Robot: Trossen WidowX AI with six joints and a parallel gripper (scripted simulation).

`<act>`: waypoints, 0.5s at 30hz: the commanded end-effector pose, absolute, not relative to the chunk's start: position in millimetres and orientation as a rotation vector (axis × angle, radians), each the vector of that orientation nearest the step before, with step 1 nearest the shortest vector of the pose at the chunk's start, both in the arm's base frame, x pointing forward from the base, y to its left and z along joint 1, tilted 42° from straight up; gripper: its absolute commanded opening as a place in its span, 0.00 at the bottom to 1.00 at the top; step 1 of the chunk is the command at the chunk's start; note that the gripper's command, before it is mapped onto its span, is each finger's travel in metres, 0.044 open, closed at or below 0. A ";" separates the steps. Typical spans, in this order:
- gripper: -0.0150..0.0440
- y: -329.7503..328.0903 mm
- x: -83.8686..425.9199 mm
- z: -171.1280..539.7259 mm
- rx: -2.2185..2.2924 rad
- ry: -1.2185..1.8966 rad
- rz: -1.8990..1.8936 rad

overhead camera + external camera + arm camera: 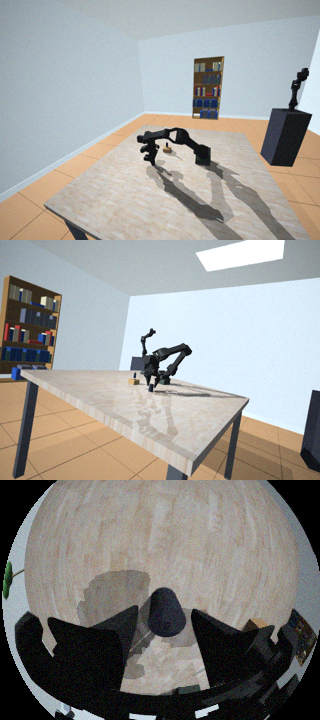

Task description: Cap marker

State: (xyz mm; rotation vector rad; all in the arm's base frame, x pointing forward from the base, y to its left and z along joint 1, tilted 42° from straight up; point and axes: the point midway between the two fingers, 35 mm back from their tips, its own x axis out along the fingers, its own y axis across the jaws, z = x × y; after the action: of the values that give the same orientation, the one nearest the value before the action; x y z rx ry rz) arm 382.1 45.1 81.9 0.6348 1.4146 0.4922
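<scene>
Your gripper (pixel 152 383) pointed down at the table (pixel 90 395), and its two fingers stood partly apart with nothing squeezed between them. The dark cap (pixel 150 387) stood upright on the table right under your gripper. In the wrist view the cap (pixel 166 612) sat in the gap between the two fingers, a little past their tips, and neither finger touched it. From the outside view the finger tips hung just above the top of the cap, one on each side. In the top view the cap was hidden behind the gripper (pixel 152 160), so you could not see it there. The marker (pixel 134 375) stood upright in the small tan holder block (pixel 133 381), off to one side of your gripper and a little farther back on the table, well apart from the cap. In the top view the holder block (pixel 167 149) sat between your gripper and the base of the arm (pixel 202 155). The marker (pixel 166 144) had no cap on it. The arm bent up and over from its base, with long dark shadows lying across the table below it.
</scene>
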 end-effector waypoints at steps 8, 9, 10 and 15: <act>0.69 57.2 382.5 69.0 0.643 1.416 0.494; 0.69 57.4 382.5 68.8 0.643 1.416 0.494; 0.65 57.0 382.8 68.5 0.643 1.416 0.494; 0.49 57.0 382.8 68.5 0.643 1.416 0.494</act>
State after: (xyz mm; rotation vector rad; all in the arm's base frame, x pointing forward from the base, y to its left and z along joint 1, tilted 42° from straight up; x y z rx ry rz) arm 382.6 56.2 69.0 0.6375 1.4161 0.4930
